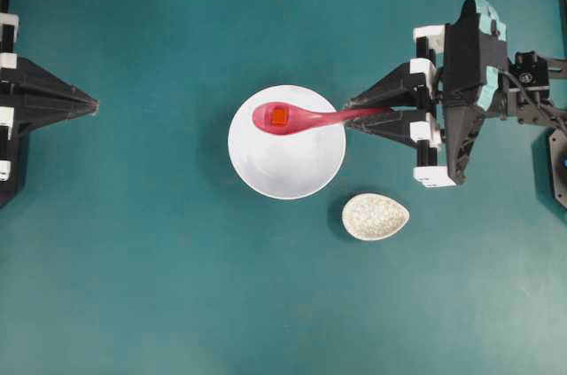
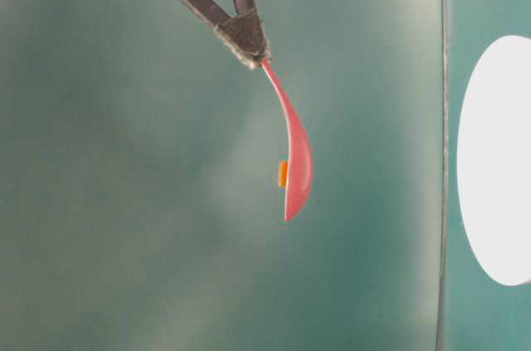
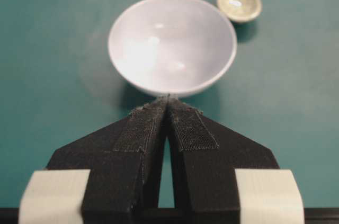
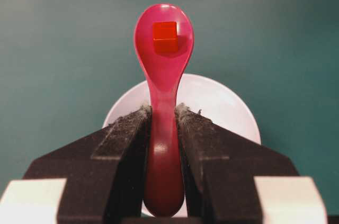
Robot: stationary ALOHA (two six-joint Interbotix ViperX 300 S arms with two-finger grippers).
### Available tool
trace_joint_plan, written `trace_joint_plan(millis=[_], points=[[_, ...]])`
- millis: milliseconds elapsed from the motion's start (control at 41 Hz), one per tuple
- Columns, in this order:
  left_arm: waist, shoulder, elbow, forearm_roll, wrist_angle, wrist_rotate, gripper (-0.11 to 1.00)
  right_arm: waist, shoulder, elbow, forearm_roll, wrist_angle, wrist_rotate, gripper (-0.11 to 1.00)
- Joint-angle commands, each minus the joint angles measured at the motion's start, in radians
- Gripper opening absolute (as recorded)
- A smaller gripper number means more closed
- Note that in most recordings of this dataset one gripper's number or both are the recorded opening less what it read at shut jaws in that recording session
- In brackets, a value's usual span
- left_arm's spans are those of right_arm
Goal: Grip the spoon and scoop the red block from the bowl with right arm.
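- At the overhead view's left edge the left gripper (image 1: 89, 106) hangs over the bare teal counter (image 1: 133, 286), well apart from the dishes; its own wrist view shows the tips (image 3: 168, 99) pressed together with nothing between them.
- In the middle sits the bowl (image 1: 292, 167), white and round. The left wrist view looks straight into it (image 3: 172, 49) and shows only bare white inside.
- The spoon (image 1: 297, 118) lies across the bowl's upper half from above, the red block (image 1: 278, 117) sitting in its scoop.
- Only the table-level view shows height: spoon (image 2: 294, 148) and block (image 2: 282, 173) hang in the air, clear of the bowl (image 2: 498, 160).
- The right wrist view shows the block (image 4: 165, 36) resting in the scoop, the spoon (image 4: 163, 102) out beyond the bowl (image 4: 222, 102) below.
- On the right, the right gripper (image 1: 354, 115) is clamped narrowly on the spoon's handle, pads (image 4: 127, 144) touching both sides.
- Below it, beside the bowl, a speckled cream dish (image 1: 376, 216) rests on the counter.
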Motion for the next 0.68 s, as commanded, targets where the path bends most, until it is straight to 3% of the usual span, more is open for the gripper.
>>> trace_joint_plan(millis=[0,659], points=[[-0.002,0.008,-0.031,-0.002,-0.006,-0.002,0.0,-0.002,-0.015,-0.028,0.002,-0.006,-0.002,0.24],[-0.003,0.009,-0.029,-0.002,0.0,-0.003,0.0,0.0,-0.017,-0.029,0.002,0.017,0.0,0.24]])
